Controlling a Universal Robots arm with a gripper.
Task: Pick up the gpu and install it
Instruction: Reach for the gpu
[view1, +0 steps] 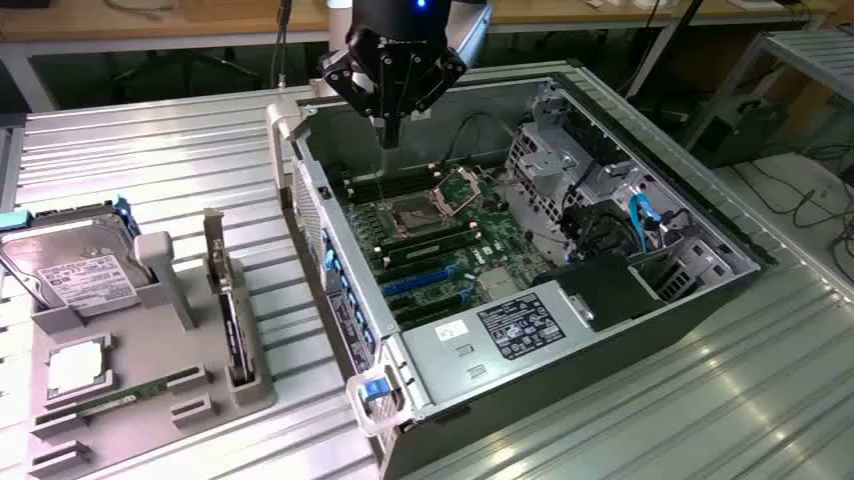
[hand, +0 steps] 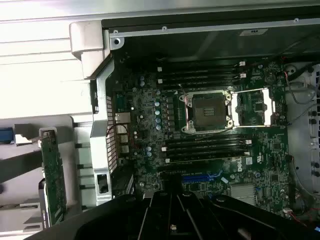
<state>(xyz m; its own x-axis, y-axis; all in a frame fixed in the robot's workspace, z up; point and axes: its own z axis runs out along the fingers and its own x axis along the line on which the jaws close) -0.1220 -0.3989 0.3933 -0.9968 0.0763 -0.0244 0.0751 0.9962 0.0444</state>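
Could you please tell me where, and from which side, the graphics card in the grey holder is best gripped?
Grip the graphics card at the middle of its free top edge, coming straight down from above and closing across its two flat faces. It stands upright on its long edge in a slot of the grey holder, so the lower edge is buried. I would keep clear of the metal bracket.
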